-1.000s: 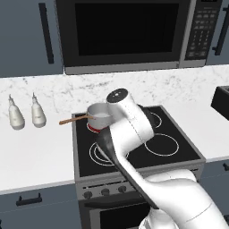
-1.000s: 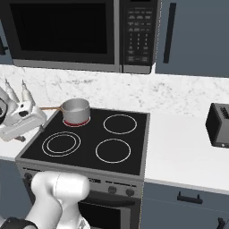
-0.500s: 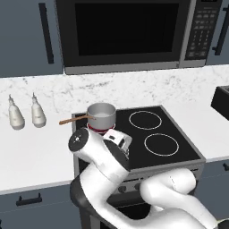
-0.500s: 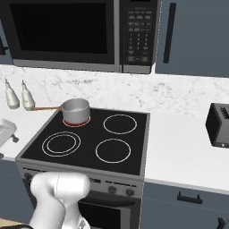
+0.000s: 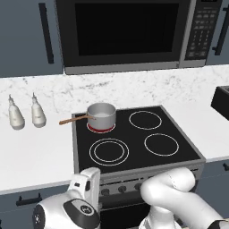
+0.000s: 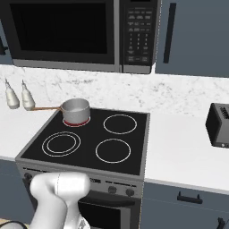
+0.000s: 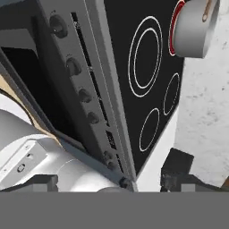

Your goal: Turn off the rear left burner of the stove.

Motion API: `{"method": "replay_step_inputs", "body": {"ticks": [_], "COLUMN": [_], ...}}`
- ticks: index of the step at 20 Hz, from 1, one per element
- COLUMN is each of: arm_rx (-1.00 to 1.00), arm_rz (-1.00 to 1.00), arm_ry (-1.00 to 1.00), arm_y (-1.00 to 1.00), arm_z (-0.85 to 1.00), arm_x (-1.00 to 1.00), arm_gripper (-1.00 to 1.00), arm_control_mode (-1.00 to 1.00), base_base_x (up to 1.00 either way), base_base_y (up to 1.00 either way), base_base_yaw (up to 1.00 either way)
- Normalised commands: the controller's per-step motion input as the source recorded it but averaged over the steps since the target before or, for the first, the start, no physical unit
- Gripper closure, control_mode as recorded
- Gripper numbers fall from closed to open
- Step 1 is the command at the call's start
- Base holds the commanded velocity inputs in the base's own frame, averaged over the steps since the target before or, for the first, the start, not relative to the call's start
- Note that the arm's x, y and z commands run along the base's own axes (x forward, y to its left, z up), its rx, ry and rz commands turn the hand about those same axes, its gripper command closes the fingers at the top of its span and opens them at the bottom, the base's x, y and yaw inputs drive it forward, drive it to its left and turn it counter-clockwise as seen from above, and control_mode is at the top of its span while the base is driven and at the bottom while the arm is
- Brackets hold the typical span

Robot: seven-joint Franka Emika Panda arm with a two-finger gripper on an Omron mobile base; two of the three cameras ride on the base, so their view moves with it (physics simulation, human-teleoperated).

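Claw (image 7: pixel 109 185) was open. Knobs (image 7: pixel 74 66) ahead of it on stove (image 7: pixel 96 67): judged small, rigid, gripped round the rim, twisted.

No legible text, not even on the microwave keypad (image 6: pixel 137 33).

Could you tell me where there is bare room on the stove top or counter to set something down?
Three burners lie bare; only the rear left burner carries the saucepan. The counter between stove and toaster is free. The bottles crowd the back left.
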Motion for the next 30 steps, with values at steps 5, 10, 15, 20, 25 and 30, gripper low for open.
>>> {"method": "replay_step_inputs", "body": {"ticks": [5,10,15,20,25,30], "arm_rx": [-0.2,-0.08,0.05,0.2,0.18,0.04], "arm_rz": [0.14,0.08,0.0,-0.14,-0.17,-0.04], "arm_ry": [-0.01,-0.2,-0.23,-0.16,-0.12,-0.11], "arm_y": [0.01,0.02,0.04,0.22,0.33,0.0], "arm_z": [-0.9,-0.62,-0.42,-0.19,-0.18,-0.39], "arm_x": [0.24,0.27,0.36,0.31,0.32,0.02], "arm_gripper": [-1.0,-1.0,-1.0,-1.0,-1.0,-1.0], "arm_control_mode": [-1.0,-1.0,-1.0,-1.0,-1.0,-1.0], "base_base_x": [0.0,0.0,0.0,0.0,0.0,0.0], "base_base_y": [0.0,0.0,0.0,0.0,0.0,0.0], "base_base_yaw": [0.0,0.0,0.0,0.0,0.0,0.0]}}
